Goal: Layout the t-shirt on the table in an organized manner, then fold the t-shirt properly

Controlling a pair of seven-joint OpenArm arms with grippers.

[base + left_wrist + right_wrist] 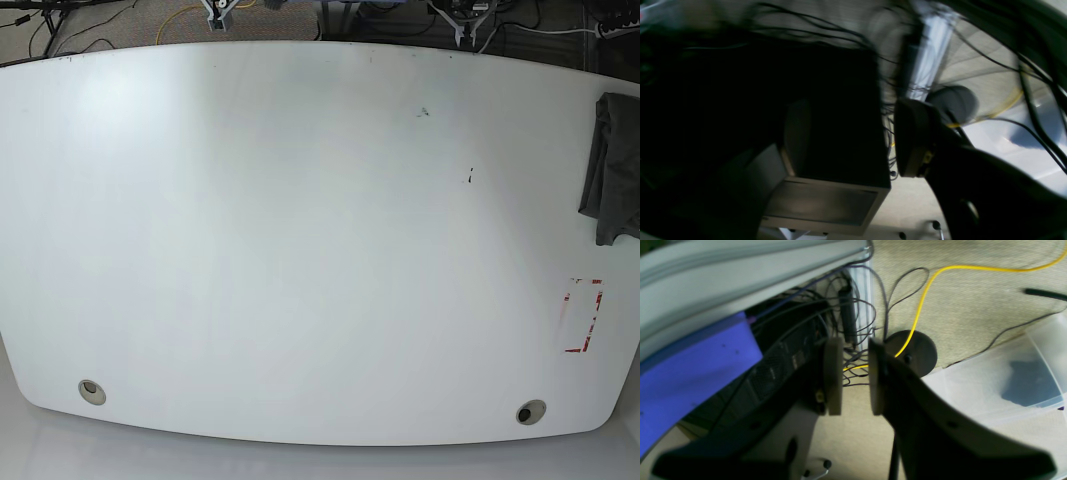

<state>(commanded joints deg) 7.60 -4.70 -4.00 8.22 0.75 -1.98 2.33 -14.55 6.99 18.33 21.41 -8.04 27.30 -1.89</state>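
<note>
T-shirt bunched at the far right edge of the table, partly out of view; neither arm over the tabletop.

Right gripper off the table, above carpet, pads spread with a clear gap and pinching nothing. Beyond it a yellow cable, dark cables, a round black base, a clear bin with something dark inside, and a purple panel. Left gripper seen as two blurred pads, spread with a wide gap. Around it a dark box and more tangled cables. Tabletop glossy white with curved edges, two grommets along the bottom edge, and a red-outlined mark below the shirt, well apart from it.
</note>
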